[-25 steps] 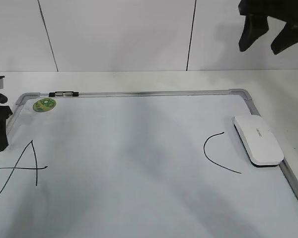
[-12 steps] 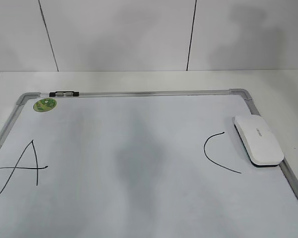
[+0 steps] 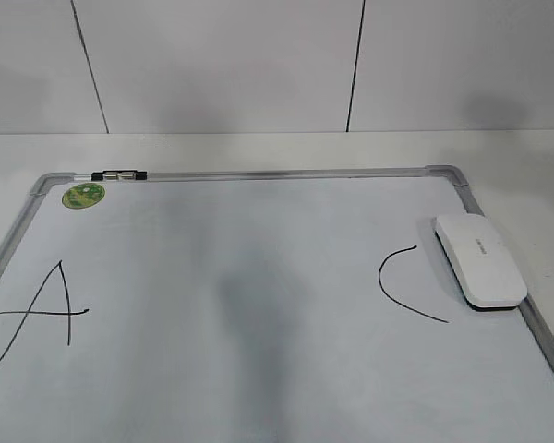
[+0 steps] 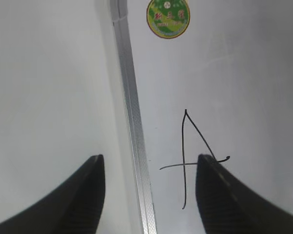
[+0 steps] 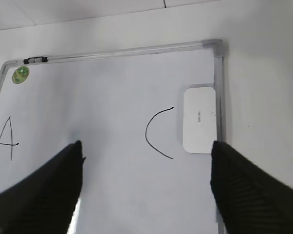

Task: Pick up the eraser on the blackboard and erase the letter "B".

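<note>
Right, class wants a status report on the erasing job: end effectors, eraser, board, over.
Both end effectors open, empty, raised off the blackboard. Eraser lying at right frame, beside "C". No "B" visible between "A" and "C". Nothing obstructing.

Left pincer and right pincer agape.

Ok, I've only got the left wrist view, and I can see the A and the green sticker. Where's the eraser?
Observer: The eraser lies flat on the blackboard, against the right side of its frame.
Operator: Is the right gripper holding it?
Observer: No. The right gripper is open and empty, well above the board.
Operator: And the B?
Observer: No B shows. There is only a C-like curve just left of the eraser, with bare board between it and the A.
</note>
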### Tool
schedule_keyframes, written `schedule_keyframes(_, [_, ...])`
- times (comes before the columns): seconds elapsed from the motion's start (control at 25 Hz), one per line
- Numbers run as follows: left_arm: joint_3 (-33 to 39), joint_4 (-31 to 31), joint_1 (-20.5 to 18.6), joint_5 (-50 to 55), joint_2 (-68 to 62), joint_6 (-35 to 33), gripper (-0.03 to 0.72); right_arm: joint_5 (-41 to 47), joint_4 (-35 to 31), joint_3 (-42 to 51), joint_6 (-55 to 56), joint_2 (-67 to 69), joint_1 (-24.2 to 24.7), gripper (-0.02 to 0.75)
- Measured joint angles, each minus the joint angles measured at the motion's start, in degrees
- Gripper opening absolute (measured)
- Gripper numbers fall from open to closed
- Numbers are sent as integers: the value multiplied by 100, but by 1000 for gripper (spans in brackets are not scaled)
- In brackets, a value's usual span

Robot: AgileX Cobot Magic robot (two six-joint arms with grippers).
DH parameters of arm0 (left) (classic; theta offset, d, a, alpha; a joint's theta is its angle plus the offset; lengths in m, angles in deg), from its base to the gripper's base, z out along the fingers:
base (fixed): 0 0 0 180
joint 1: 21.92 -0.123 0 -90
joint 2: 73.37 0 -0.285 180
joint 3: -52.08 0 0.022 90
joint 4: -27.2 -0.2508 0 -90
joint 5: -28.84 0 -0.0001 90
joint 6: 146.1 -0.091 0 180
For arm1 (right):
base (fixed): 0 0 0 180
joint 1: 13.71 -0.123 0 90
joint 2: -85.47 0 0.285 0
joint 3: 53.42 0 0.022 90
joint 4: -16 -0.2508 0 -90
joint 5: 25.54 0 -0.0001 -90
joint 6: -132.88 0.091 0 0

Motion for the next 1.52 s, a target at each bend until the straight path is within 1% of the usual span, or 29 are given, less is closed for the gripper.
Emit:
schedule_keyframes(0.12, [0,3,0,39,384,0,442,12,224,126,26,-416,0,631])
schedule_keyframes(0.28, [0,3,0,87,750,5,442,23,268,125,35,-609,0,564])
schedule_keyframes(0.44, [116,12,0,87,1192,14,442,24,-9,125,39,-609,0,533])
schedule_keyframes(0.52, [266,12,0,98,1498,27,442,24,-79,138,39,-609,0,551])
schedule_keyframes(0.64, [612,12,0,106,2014,27,442,24,-92,150,39,-609,0,639])
schedule_keyframes(0.76, [1011,12,0,119,2584,40,442,34,-101,271,48,-623,0,663])
schedule_keyframes(0.92, [1595,-47,0,143,3477,40,442,34,-101,531,48,-691,0,667])
schedule_keyframes(1.08, [2104,-377,0,193,4361,40,440,34,-101,951,48,-991,0,667])
schedule_keyframes(1.16, [2280,-447,0,214,4733,40,439,34,-101,1185,48,-1195,0,667])
schedule_keyframes(1.28, [2537,-471,0,226,5185,40,438,34,-45,1540,48,-1569,0,667])
schedule_keyframes(1.4, [2808,-476,0,226,5521,40,438,34,163,1847,-5,-1943,0,661])
schedule_keyframes(1.52, [3100,-319,12,226,5868,40,438,34,318,2055,-217,-2305,0,627])
